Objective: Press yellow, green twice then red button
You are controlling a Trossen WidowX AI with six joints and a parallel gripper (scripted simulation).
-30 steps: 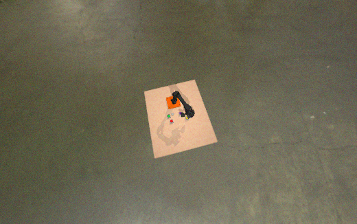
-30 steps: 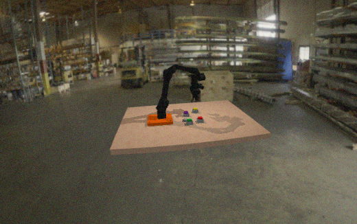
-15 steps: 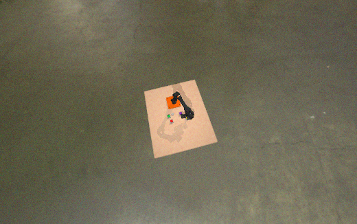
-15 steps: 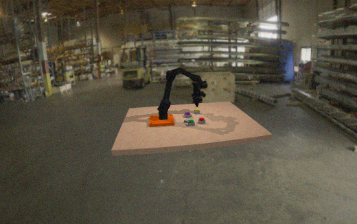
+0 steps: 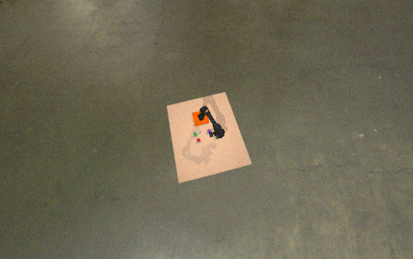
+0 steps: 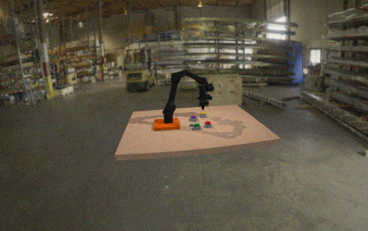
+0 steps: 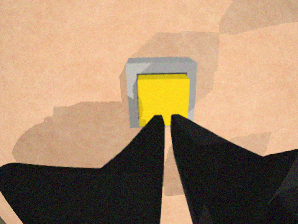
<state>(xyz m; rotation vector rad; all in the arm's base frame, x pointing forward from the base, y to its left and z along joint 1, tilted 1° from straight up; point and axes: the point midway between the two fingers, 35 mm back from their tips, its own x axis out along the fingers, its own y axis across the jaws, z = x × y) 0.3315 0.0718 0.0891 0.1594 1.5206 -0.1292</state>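
Yellow square button (image 6: 203,113) (image 7: 163,98), grey housing (image 6: 203,116) (image 7: 132,95).

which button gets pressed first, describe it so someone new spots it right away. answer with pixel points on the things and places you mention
Find the black arm on its orange base plate (image 5: 195,121) (image 6: 162,127), then follow it over to the gripper (image 6: 202,107) (image 7: 167,119). Just beneath the fingertips is a square yellow button (image 6: 203,113) (image 7: 162,95) in a grey housing. Its neighbours' caps are purple, green and red; only this one is yellow.

The yellow button (image 6: 203,115) (image 7: 163,97), square-capped, sits upright in its grey housing.
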